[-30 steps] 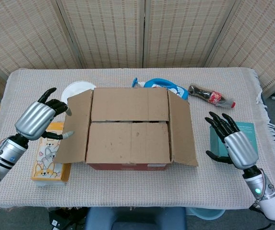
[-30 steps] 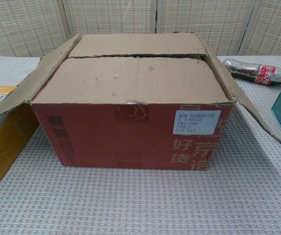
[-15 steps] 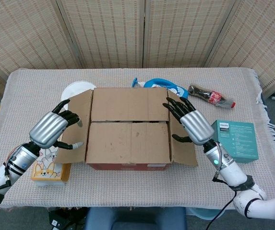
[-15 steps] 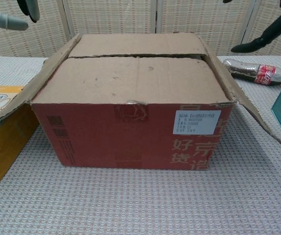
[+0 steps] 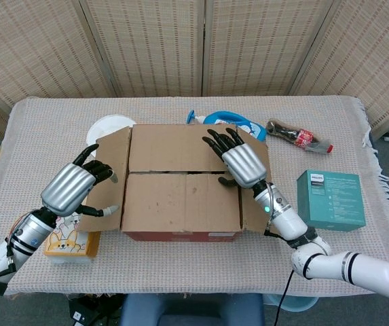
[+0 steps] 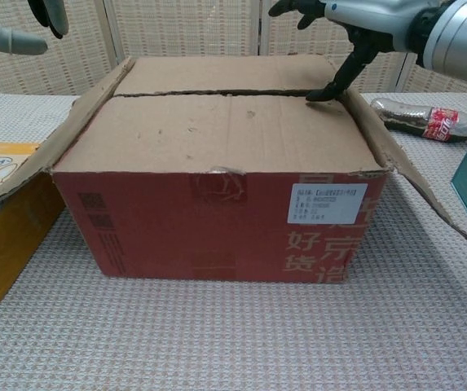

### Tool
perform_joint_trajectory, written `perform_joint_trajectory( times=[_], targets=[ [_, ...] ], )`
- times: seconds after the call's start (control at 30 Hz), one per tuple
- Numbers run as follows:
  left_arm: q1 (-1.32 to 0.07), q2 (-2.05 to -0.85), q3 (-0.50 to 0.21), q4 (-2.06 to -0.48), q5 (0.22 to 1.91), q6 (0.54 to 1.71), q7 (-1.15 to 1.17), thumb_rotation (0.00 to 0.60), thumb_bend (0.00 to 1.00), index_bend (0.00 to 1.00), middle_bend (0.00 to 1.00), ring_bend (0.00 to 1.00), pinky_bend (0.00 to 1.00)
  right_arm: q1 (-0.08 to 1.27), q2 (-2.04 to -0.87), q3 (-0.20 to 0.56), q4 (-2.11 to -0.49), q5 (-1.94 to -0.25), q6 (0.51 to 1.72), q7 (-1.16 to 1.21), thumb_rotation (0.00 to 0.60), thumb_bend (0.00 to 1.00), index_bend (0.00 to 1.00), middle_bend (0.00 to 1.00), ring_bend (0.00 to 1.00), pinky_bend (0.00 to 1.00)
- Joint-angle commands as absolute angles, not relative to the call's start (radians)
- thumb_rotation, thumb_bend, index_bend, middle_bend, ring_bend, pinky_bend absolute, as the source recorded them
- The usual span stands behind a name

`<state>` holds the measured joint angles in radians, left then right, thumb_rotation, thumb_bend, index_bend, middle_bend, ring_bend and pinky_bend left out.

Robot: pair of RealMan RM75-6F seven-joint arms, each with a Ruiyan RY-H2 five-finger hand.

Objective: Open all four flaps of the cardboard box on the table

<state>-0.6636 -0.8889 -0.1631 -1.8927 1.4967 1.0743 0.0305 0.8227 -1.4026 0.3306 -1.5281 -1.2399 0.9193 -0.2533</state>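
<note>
The cardboard box [image 5: 180, 197] stands mid-table; its red front [image 6: 217, 220] fills the chest view. Its left side flap [image 5: 106, 180] and right side flap [image 5: 258, 204] are folded outward. The far long flap [image 5: 174, 146] and near long flap [image 5: 174, 200] lie flat, meeting at a seam [image 6: 217, 93]. My right hand [image 5: 238, 161] hovers over the seam's right end with fingers spread; its thumb tip [image 6: 323, 94] touches the seam. My left hand [image 5: 72, 187] hangs above the left flap, fingers apart, holding nothing.
A yellow tissue box [image 5: 68, 238] lies under the left flap. A white plate [image 5: 106, 125], a blue bottle [image 5: 231, 121] and a cola bottle [image 5: 299, 136] sit behind the box. A teal box [image 5: 330, 197] stands to its right.
My right hand swept in from the table's right side to over the box top, and its thumb now reaches the seam. My left hand shifted slightly toward the left flap.
</note>
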Motion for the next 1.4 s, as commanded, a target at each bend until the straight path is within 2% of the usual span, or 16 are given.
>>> perform_joint_trajectory(
  times=[0.03,0.27,0.5,0.77,1.17,1.4],
  targets=[
    [-0.659,-0.886,-0.158,-1.900,1.499,1.073,0.041,0.308,0.25,0.42,0.42,0.36,0.00,0.851,-1.437,0.336,-1.484,-1.230,0.913,-0.250,0.600,0.23,0.00,0.04,0.12,0.00],
    [-0.653,-0.881,-0.161,-1.911,1.484,1.074,0.055,0.308,0.25,0.42,0.42,0.36,0.00,0.892,-1.509,0.336,-1.393,-1.236,0.933,-0.246,0.600,0.23,0.00,0.04,0.12,0.00],
    [-0.647,-0.881,-0.156,-1.907,1.482,1.068,0.048,0.310,0.25,0.42,0.42,0.36,0.00,0.933,-1.583,0.353,-1.282,-1.287,1.001,-0.219,0.600,0.23,0.01,0.04,0.13,0.00],
    [-0.633,-0.870,-0.152,-1.897,1.492,1.077,0.034,0.309,0.25,0.42,0.42,0.37,0.00,0.979,-1.629,0.390,-1.173,-1.325,1.073,-0.187,0.600,0.23,0.07,0.09,0.16,0.00],
    [-0.620,-0.862,-0.145,-1.900,1.513,1.084,0.028,0.308,0.25,0.42,0.42,0.37,0.00,1.083,-1.667,0.488,-1.007,-1.232,1.042,-0.212,0.600,0.23,0.10,0.10,0.17,0.00],
    [-0.615,-0.855,-0.142,-1.906,1.503,1.077,0.036,0.309,0.25,0.42,0.42,0.37,0.00,1.146,-1.688,0.506,-0.898,-1.189,0.992,-0.226,0.600,0.23,0.12,0.11,0.18,0.00]
  ],
)
